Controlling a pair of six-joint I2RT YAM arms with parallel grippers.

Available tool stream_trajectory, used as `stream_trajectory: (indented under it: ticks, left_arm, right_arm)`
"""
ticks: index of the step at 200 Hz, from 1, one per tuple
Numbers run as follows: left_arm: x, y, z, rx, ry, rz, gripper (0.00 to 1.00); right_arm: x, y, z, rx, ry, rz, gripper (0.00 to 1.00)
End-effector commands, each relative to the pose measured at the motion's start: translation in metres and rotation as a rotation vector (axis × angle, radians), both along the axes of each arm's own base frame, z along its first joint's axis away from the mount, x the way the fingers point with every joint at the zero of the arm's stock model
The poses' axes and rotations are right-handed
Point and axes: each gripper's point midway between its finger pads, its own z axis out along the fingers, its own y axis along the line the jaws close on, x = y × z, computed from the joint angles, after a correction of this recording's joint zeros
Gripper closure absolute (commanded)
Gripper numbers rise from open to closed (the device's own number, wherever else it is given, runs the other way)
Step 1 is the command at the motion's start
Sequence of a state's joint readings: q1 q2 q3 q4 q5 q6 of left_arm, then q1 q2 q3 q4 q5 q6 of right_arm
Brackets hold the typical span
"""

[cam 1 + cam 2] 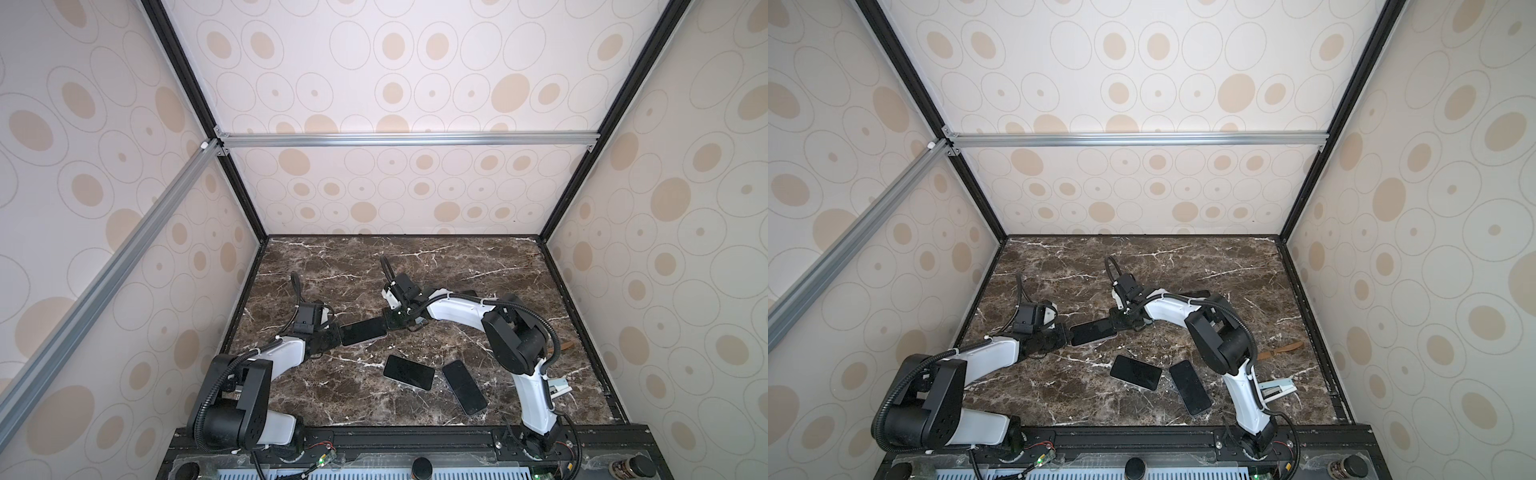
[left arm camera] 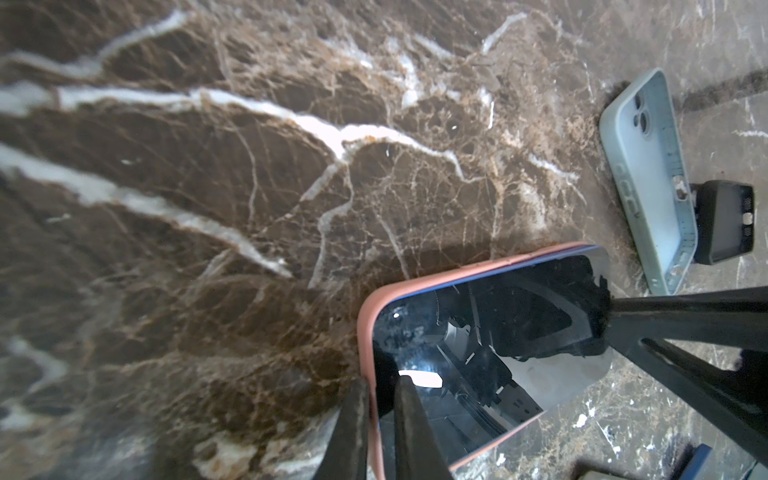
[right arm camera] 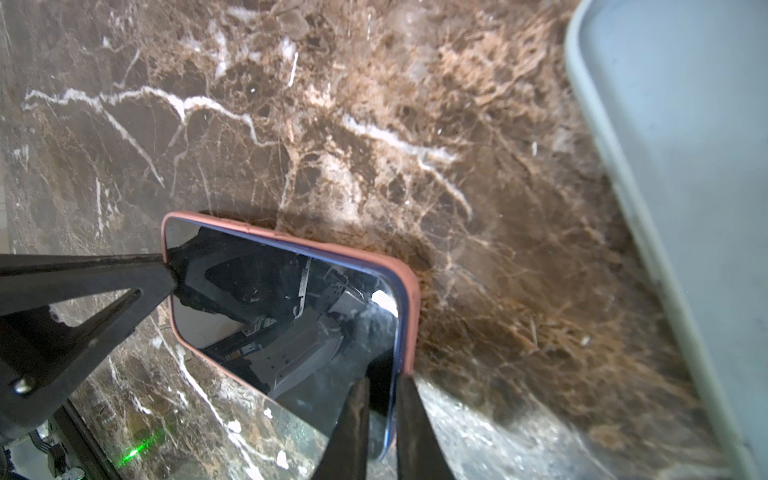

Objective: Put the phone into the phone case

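While the left gripper (image 1: 340, 332) pinches 1 end tight, the phone (image 1: 363, 331) sits between both sets of fingers, inside its pink case (image 2: 365, 328), and the right gripper (image 1: 386, 323) has its fingers still part open around the other end. I think the glass is stiff, slippery and breakable, so grab the soft case edges.

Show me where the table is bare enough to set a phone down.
Bare: the table along the back wall, and the front patch left of the two loose phones. Crowded: middle, around the held phone; right, by the strap.
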State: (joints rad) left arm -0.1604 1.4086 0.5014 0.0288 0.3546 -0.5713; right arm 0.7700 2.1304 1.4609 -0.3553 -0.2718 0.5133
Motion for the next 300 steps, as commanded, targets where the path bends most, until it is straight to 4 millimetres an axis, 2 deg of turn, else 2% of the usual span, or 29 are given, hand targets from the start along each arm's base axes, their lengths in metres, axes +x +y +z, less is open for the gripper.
stream_trajectory:
  ticks: [1, 24, 76, 119, 148, 175, 206, 276, 300]
  left_arm:
    - [-0.036, -0.042, -0.012, -0.136, 0.116, -0.141, 0.87]
    - [-0.039, -0.043, -0.014, -0.139, 0.126, -0.147, 0.87]
    - [-0.038, -0.044, -0.007, -0.133, 0.103, -0.164, 0.87]
    - [-0.037, -0.041, -0.008, -0.112, 0.102, -0.167, 0.87]
    - [-0.035, -0.039, -0.007, -0.096, 0.093, -0.164, 0.87]
    - [-0.035, -0.040, -0.006, -0.106, 0.093, -0.162, 0.87]
    - [-0.035, -0.042, -0.007, -0.115, 0.097, -0.165, 0.87]
    - [-0.038, -0.044, -0.012, -0.125, 0.118, -0.168, 0.87]
    - [-0.040, -0.043, -0.013, -0.120, 0.119, -0.165, 0.87]
  right_arm:
    - [-0.082, -0.079, -0.104, -0.370, 0.282, 0.015, 0.85]
    - [-0.072, -0.081, -0.088, -0.349, 0.251, -0.001, 0.85]
    - [-0.045, -0.066, -0.042, -0.259, 0.170, -0.010, 0.79]
    - [-0.040, -0.065, -0.036, -0.250, 0.179, -0.012, 0.79]
    - [-0.043, -0.066, -0.036, -0.241, 0.191, -0.010, 0.84]
    - [-0.049, -0.068, -0.048, -0.242, 0.216, -0.010, 0.86]
    - [-0.063, -0.075, -0.078, -0.269, 0.274, -0.015, 0.87]
    - [-0.107, -0.121, -0.150, -0.467, 0.374, 0.055, 0.88]
    - [-0.121, -0.133, -0.165, -0.508, 0.417, 0.082, 0.89]
